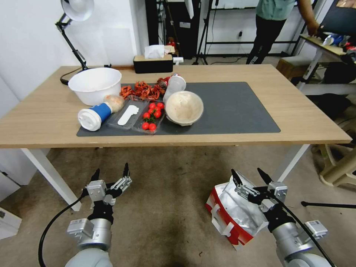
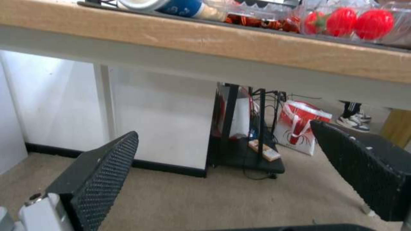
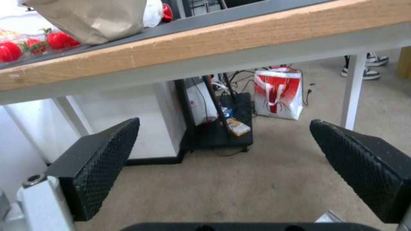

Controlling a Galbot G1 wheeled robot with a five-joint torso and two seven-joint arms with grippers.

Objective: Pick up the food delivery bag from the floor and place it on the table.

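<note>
A robot stands facing a light-wood desk [image 1: 282,111], seen from its head camera looking down. The bag [image 1: 231,213] sits on the floor [image 1: 167,207], on worn brownish carpet just in front of the desk's near right leg. It is a boxy red-and-white paper bag, leaning, with its mouth gaping to show silver foil lining. White strap handles hang down its near side.

The right hand [image 1: 251,177] hovers directly over the bag's open top, fingers spread wide and holding nothing. The left hand [image 1: 111,172] hangs over bare carpet well to the left, also wide open and empty. Both wrist cameras look under the desk edge toward a second, similar red-and-white bag standing far off near a black stand.

Beside the desk's dark mat [image 1: 237,107] sits a white bowl, and on the mat lie a pale bowl tipped on its side, a tray of cherry tomatoes, dried red pieces and a fallen cup. The mat's right half is free.

The bag looks light, though whether anything is inside cannot be told. Its paper walls and foil are thin and soft, so they would likely crumple or tear under a pinch. The strap handles, or the folded top rim, seem the safest places to take hold.
</note>
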